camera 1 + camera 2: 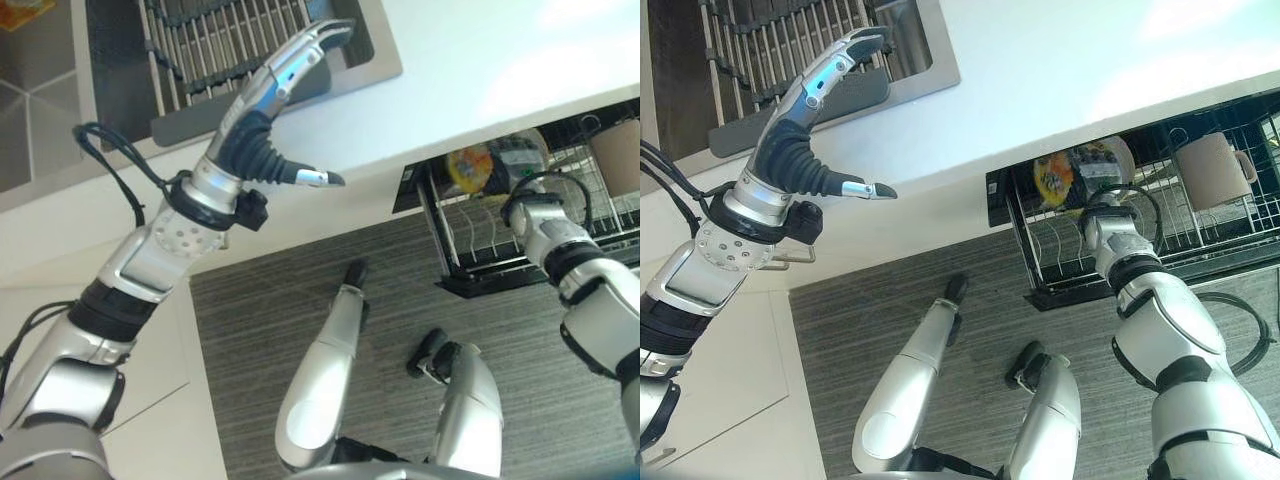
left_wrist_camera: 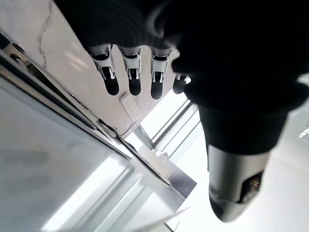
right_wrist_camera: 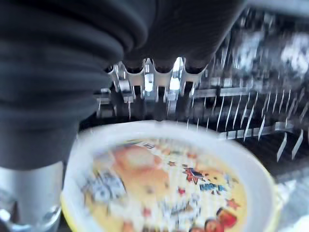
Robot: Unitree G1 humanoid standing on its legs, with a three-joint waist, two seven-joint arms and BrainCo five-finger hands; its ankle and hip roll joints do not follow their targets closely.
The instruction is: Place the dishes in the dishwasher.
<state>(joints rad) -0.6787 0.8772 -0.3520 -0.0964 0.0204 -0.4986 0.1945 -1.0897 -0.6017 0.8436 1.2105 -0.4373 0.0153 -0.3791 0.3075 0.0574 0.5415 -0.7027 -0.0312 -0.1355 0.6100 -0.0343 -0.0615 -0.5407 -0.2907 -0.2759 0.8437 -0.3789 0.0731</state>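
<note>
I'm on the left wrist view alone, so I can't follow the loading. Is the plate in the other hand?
Observer: No. The right hand has its fingers opening by the far rim of a printed plate, so it looks let go.
Operator: Where is it relative to the dishwasher?
Observer: At the pulled-out dishwasher rack, just below the counter edge. The rack's tines show right behind the plate.
Operator: Anything loaded already?
Observer: A beige mug sits in the same rack, to the robot's right of the plate.
</note>
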